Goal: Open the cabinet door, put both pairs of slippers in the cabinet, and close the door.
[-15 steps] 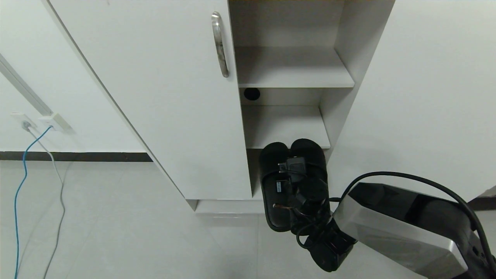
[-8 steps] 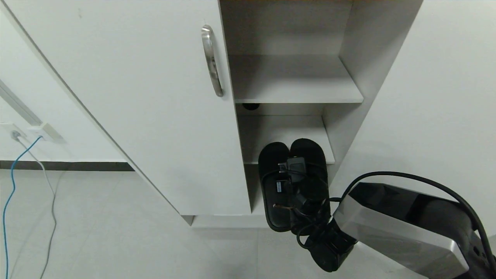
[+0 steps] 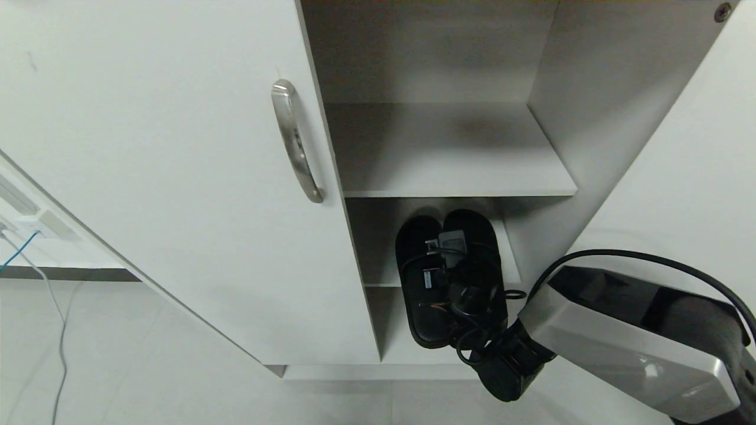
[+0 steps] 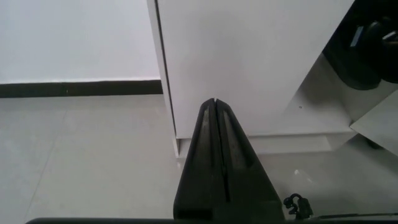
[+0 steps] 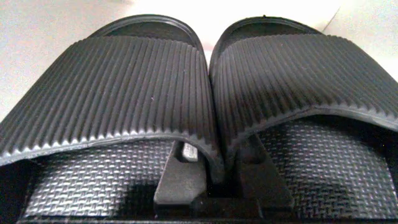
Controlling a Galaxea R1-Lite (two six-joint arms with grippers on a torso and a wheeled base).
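Note:
A pair of black slippers (image 3: 422, 307) hangs side by side in my right gripper (image 3: 452, 265), which is shut on their inner straps (image 5: 214, 177). Their ribbed straps (image 5: 124, 87) sit close before the right wrist view. The toes reach over the lower shelf (image 3: 378, 254) of the open cabinet compartment. The upper shelf (image 3: 449, 153) is bare. The left cabinet door (image 3: 177, 177) with its metal handle (image 3: 297, 141) is closed. My left gripper (image 4: 214, 102) is shut on nothing, low over the floor near that door's bottom corner, with the slippers (image 4: 367, 46) off to its side.
A white panel (image 3: 679, 177) stands to the right of the open compartment. On the left, a wall socket (image 3: 41, 224) feeds cables (image 3: 59, 330) that trail onto the tiled floor. A dark skirting strip (image 4: 81, 89) runs along the wall.
The head camera has moved closer to the cabinet, so the whole picture shifted. The held slippers now reach further in over the lower shelf.

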